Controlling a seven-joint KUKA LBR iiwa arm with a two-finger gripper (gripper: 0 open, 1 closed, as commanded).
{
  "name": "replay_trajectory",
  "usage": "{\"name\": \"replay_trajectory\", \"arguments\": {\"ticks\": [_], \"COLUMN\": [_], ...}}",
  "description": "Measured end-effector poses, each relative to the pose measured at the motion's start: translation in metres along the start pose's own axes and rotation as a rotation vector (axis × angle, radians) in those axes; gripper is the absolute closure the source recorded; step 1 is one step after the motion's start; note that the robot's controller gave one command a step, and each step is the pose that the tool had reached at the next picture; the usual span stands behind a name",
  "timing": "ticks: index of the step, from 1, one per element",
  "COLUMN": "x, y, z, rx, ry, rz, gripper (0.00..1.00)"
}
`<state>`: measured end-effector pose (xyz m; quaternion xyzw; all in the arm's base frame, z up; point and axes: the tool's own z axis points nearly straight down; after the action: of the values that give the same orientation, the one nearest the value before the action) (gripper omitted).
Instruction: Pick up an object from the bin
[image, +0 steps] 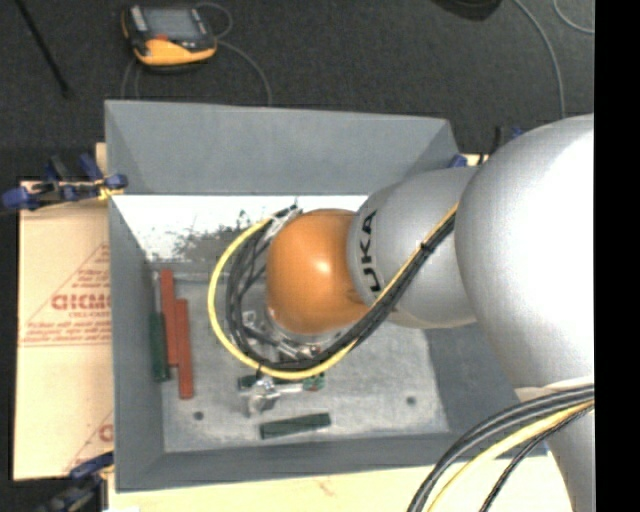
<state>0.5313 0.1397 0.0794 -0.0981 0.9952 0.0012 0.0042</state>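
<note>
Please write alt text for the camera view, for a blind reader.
The arm's gripper hangs low in the grey bin, beside a dark green bar near the front wall. Two red sticks and a green stick lie at the left.

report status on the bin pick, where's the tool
Tool low over bin floor, near the front wall. Dark green bar just below it in view, apart. Red bars and green stick by left wall, out of the way.
</note>
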Motion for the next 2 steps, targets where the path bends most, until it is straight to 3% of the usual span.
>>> {"name": "replay_trajectory", "arguments": {"ticks": [1, 2], "x": [0.0384, 0.0382], "y": [-0.0426, -0.0427], "z": [-0.0004, -0.0004], "rx": [-0.007, -0.007], "ry": [0.014, 0.014], "rz": [-0.371, -0.37], "gripper": [1.0, 1.0]}}
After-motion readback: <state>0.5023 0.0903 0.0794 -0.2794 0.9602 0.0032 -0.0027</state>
